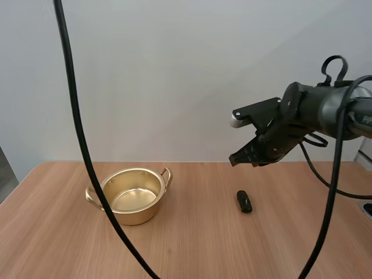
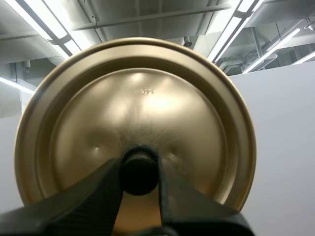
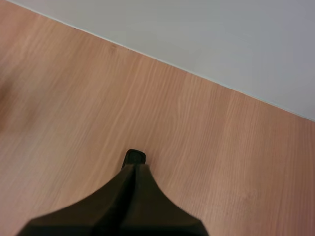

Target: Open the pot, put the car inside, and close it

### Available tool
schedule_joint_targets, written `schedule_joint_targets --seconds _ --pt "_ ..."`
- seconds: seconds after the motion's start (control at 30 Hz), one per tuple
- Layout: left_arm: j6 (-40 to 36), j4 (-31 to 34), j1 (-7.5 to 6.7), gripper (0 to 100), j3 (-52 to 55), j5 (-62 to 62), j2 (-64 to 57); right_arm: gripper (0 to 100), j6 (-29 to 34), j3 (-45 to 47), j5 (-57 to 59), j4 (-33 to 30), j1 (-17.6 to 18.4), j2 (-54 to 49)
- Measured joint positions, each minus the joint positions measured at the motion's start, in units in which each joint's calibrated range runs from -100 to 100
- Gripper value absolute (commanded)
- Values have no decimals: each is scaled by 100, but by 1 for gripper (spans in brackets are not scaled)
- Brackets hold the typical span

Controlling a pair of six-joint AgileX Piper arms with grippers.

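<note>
While the left gripper (image 2: 140, 164) pinches the dark knob (image 2: 140, 173) of the golden lid (image 2: 142, 103) between its two black fingers (image 2: 88, 199), the pot (image 1: 137, 216) stands open on the wooden table (image 1: 232, 250). Seen from the left wrist, the lid is held with its domed upper side toward the camera. Its round rim shows nearly whole, and the knob sits at its centre, gripped on both sides.

In the high view the pot is toward the left of the table. It stands upright, with two small handles (image 1: 167, 174) at its sides and its shiny bottom in plain sight. The car (image 1: 244, 201), a small black thing, lies on the table well to the right of the pot and apart from it.

The right gripper (image 1: 237, 158) hangs in the air above the car and slightly behind it, off the table, its arm coming in from the right. Its fingers (image 3: 113, 206) are pressed together into one dark wedge and hold nothing. From the right wrist, the tip of that wedge points at the car, which shows just past it on the wood, with the table's far edge and a pale wall (image 3: 221, 34) beyond. Whether the car's nose or tail faces the pot cannot be told.
</note>
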Motion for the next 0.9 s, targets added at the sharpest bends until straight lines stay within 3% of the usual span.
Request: schedule_joint_targets --seconds 0.1,0.17,0.6,0.77,0.9 --pt "0 0 0 0 0 0 0 67 0 0 -211 0 0 325" --pt "0 0 0 0 0 0 0 76 0 0 -285 0 0 371" --pt "0 0 0 0 0 0 0 77 0 0 -86 12 0 971" --pt "0 0 0 0 0 227 0 89 0 12 -247 24 0 1319" --pt "0 0 0 0 0 271 0 88 0 12 -445 3 0 1373"
